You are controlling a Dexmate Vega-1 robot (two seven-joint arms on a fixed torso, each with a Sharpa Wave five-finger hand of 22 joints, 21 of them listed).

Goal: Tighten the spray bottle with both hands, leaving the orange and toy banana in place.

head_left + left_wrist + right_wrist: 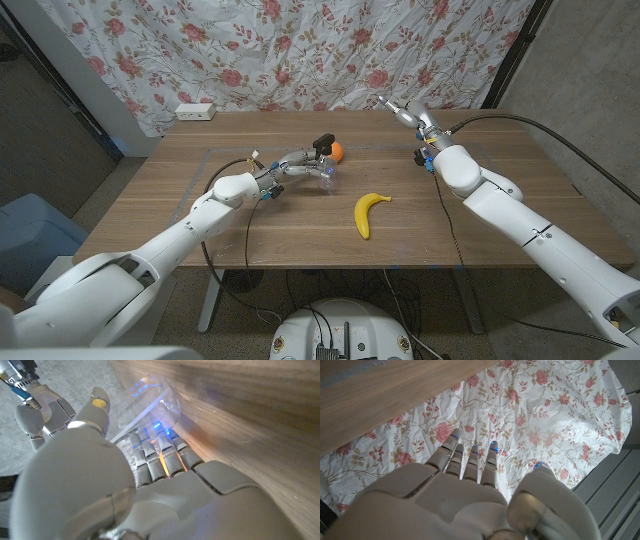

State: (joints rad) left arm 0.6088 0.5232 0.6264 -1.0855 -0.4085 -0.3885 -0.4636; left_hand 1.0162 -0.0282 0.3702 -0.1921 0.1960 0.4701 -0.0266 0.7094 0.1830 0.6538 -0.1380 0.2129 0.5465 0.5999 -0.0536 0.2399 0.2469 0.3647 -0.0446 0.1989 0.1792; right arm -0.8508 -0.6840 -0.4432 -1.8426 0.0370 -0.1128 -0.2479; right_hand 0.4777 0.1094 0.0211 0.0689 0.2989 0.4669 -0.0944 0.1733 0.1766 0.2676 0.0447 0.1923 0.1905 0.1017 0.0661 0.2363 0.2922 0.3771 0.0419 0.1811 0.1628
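Observation:
A clear spray bottle (325,172) with a black spray head (322,140) stands at the table's middle. My left hand (295,163) grips its body; the left wrist view shows the clear bottle (150,400) between my fingers (160,457) and thumb (98,402). An orange (338,151) sits just right of the spray head, close behind the bottle. The yellow toy banana (369,212) lies nearer the front edge, apart from both hands. My right hand (405,110) hangs raised over the table's back right, fingers (470,457) spread before the curtain, holding nothing.
A white power strip (195,111) lies at the table's back left corner. The floral curtain (300,50) hangs behind the wooden table (480,220). A blue bin (30,240) stands on the floor to the left.

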